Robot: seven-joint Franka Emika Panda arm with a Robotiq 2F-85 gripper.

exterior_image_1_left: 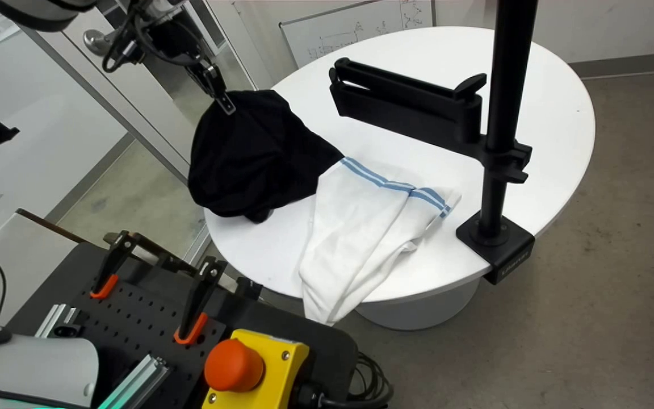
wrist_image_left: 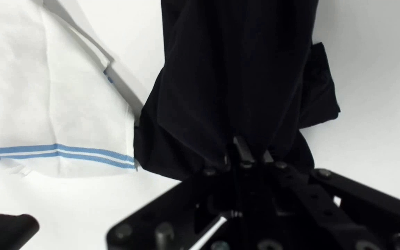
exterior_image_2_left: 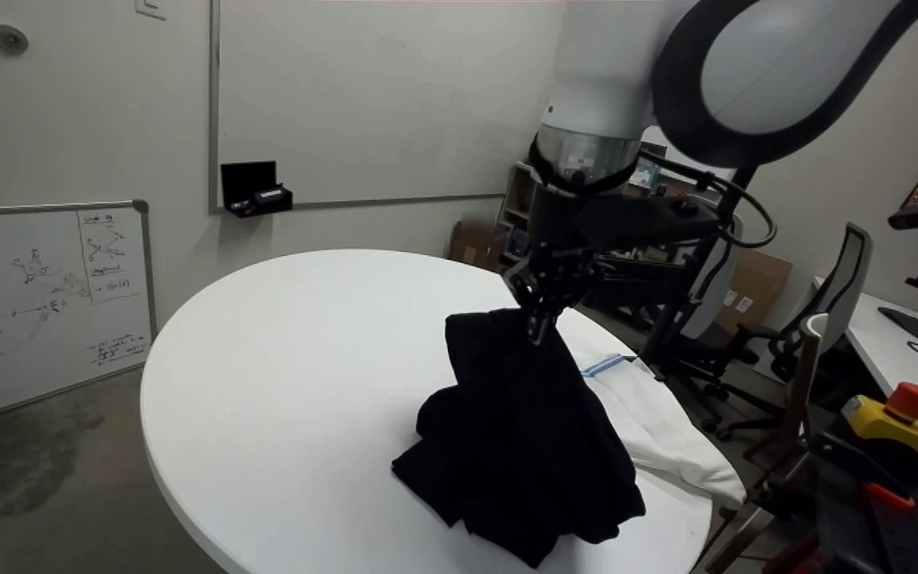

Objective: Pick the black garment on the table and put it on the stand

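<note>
The black garment [exterior_image_1_left: 270, 153] is bunched and hangs from my gripper [exterior_image_1_left: 225, 105]. Its lower part rests at the edge of the round white table [exterior_image_1_left: 554, 108]. In an exterior view it hangs in folds [exterior_image_2_left: 523, 438] under the gripper [exterior_image_2_left: 539, 325]. In the wrist view the fingers [wrist_image_left: 250, 152] are close together with the black cloth [wrist_image_left: 231, 76] between them; the fingertips are partly hidden by folds. The stand [exterior_image_1_left: 500, 108] is a black pole clamped to the table rim, with a folded black arm [exterior_image_1_left: 406, 105] reaching over the table.
A white cloth with blue stripes [exterior_image_1_left: 361, 238] lies beside the garment and overhangs the table edge; it also shows in the wrist view [wrist_image_left: 75, 104]. A yellow box with a red button [exterior_image_1_left: 264, 369] and black clamps [exterior_image_1_left: 196, 295] sit on the robot's bench.
</note>
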